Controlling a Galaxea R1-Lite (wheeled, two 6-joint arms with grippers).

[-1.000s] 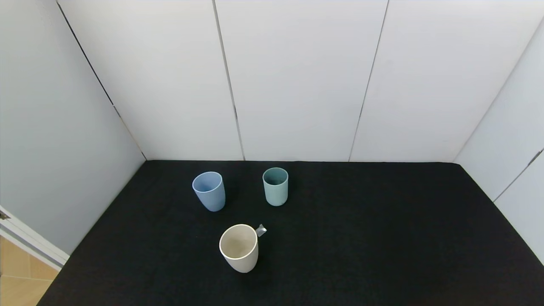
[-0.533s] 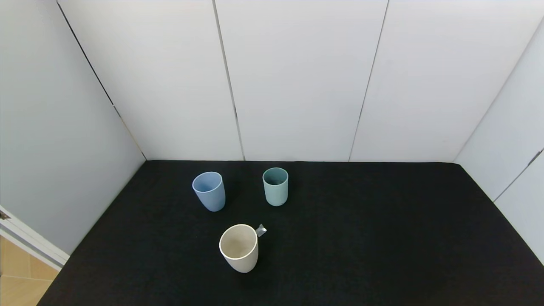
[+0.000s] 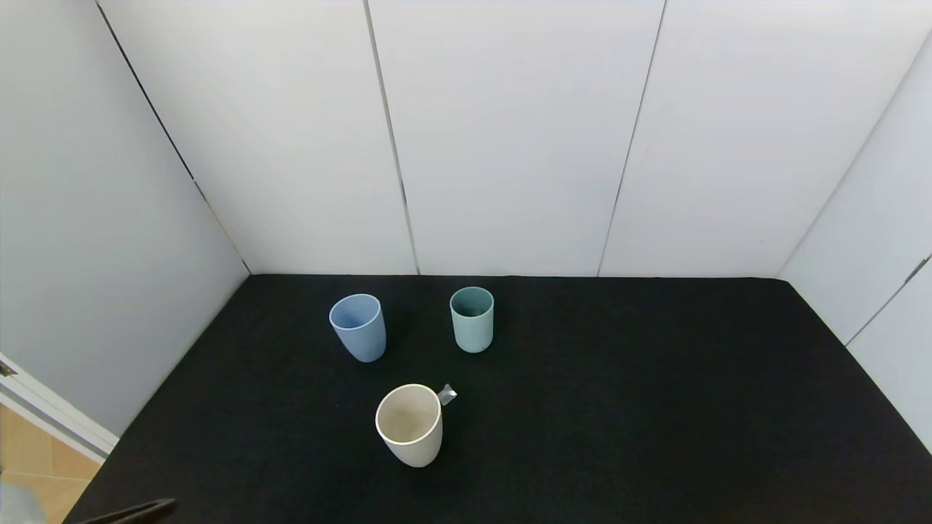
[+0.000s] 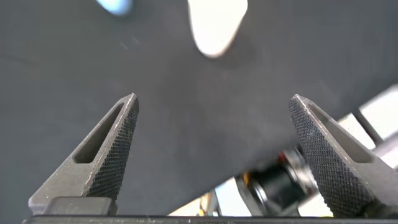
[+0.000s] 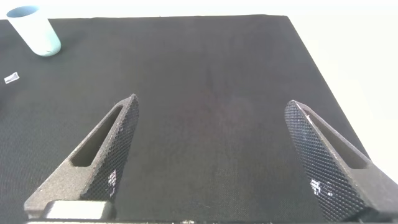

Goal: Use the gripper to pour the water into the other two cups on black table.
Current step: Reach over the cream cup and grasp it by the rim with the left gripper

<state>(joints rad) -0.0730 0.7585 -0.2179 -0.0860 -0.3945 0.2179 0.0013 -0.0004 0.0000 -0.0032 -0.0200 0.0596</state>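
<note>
The light blue cup (image 3: 357,327) and the teal-green cup (image 3: 472,319) stand upright side by side toward the back of the black table (image 3: 626,407). The cream-white cup (image 3: 409,423) stands upright in front of them. In the head view a dark finger (image 3: 135,511) of my left gripper shows at the bottom left edge, well short of the cups. My left gripper (image 4: 213,98) is open and empty above the table's near edge, with the cream cup (image 4: 214,25) ahead of it. My right gripper (image 5: 211,100) is open and empty over bare table, with the teal-green cup (image 5: 36,28) far off.
A small silvery scrap (image 3: 447,394) lies just right of the cream cup's rim. White panel walls close off the table at the back and both sides. The table's left front corner borders a wooden floor (image 3: 29,473).
A finger of my left gripper has come into the head view at the bottom left edge. The cups have not moved.
</note>
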